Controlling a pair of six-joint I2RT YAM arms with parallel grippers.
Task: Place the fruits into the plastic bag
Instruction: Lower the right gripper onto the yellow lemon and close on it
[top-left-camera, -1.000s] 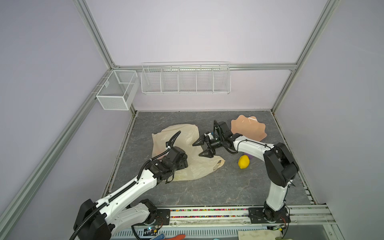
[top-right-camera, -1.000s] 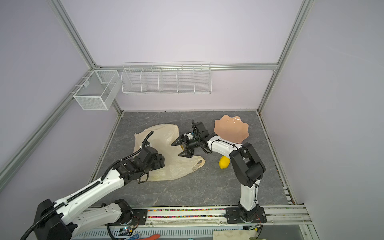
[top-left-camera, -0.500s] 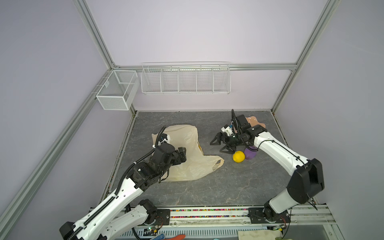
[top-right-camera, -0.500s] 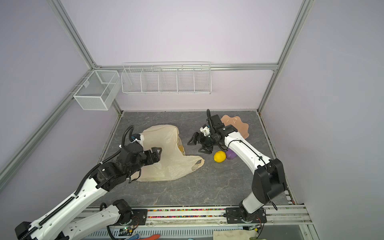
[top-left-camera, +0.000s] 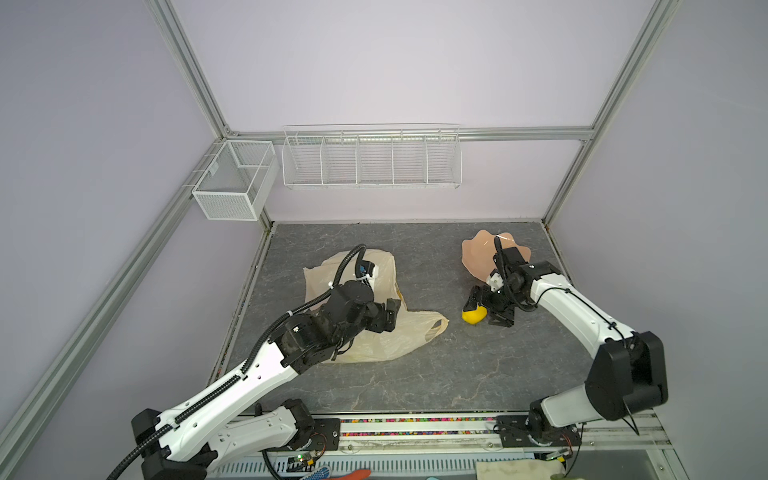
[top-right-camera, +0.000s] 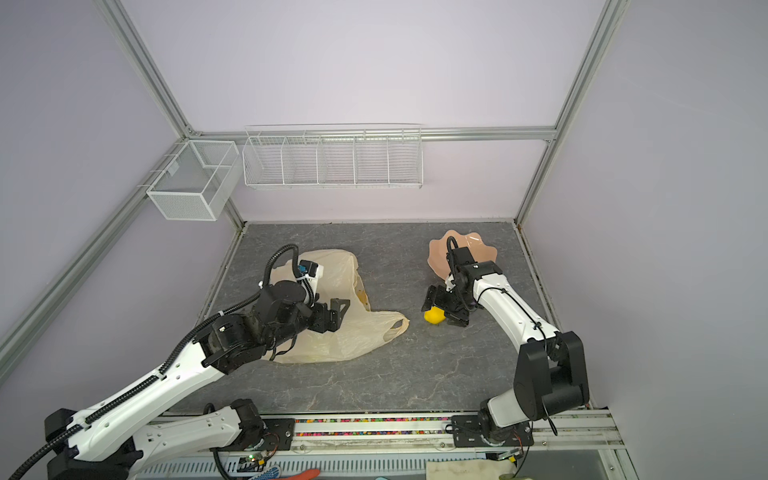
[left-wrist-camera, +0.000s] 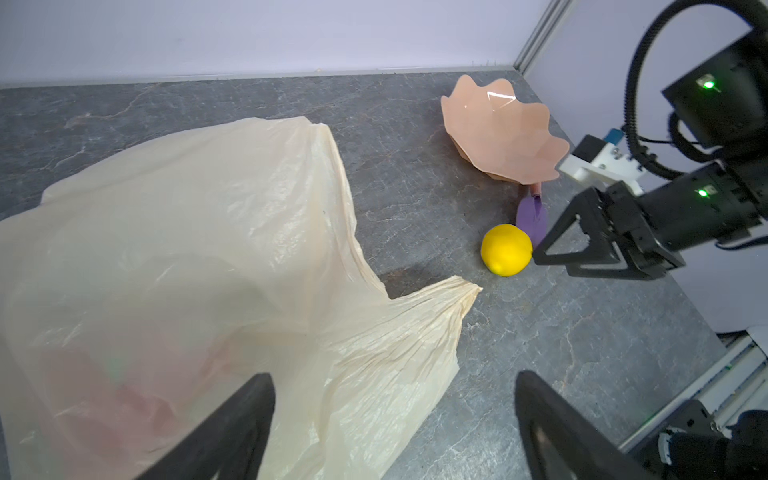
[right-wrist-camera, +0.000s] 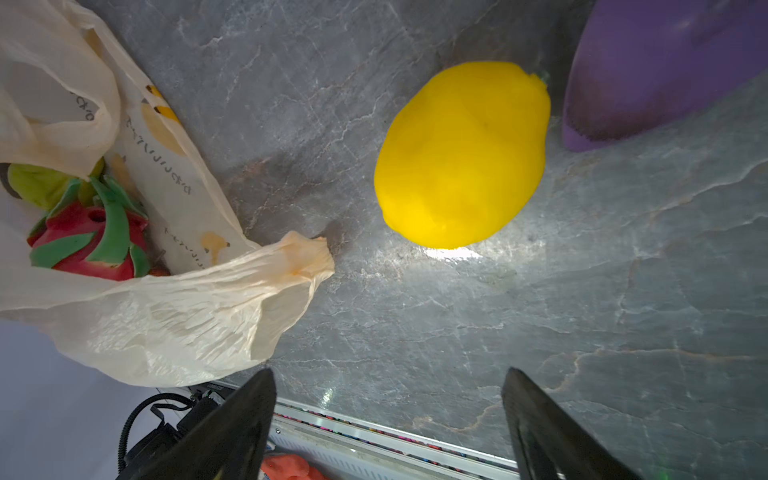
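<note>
The cream-yellow plastic bag (top-left-camera: 386, 332) (top-right-camera: 353, 332) lies crumpled on the grey floor, left of centre. In the right wrist view its mouth (right-wrist-camera: 124, 266) shows a red-pink dragon fruit (right-wrist-camera: 89, 237) and a green fruit (right-wrist-camera: 37, 183) inside. A yellow lemon (top-left-camera: 473, 316) (top-right-camera: 433, 316) (right-wrist-camera: 461, 158) lies on the floor right of the bag's handle loop. My right gripper (top-left-camera: 486, 311) (right-wrist-camera: 388, 378) is open just over the lemon, which lies ahead of its fingertips, not between them. My left gripper (top-left-camera: 392, 316) (left-wrist-camera: 395, 386) is open above the bag, holding nothing.
A pink wavy-edged dish (top-left-camera: 478, 255) (left-wrist-camera: 498, 129) stands at the back right. A purple scoop (left-wrist-camera: 532, 216) (right-wrist-camera: 665, 62) lies between the dish and the lemon, mostly hidden under my right arm in both top views. White wire baskets (top-left-camera: 370, 158) hang on the back wall.
My right gripper has drawn back from the bag's mouth to the right and now hangs over the lemon. My left arm has shifted over the bag, with its jaws a little wider.
</note>
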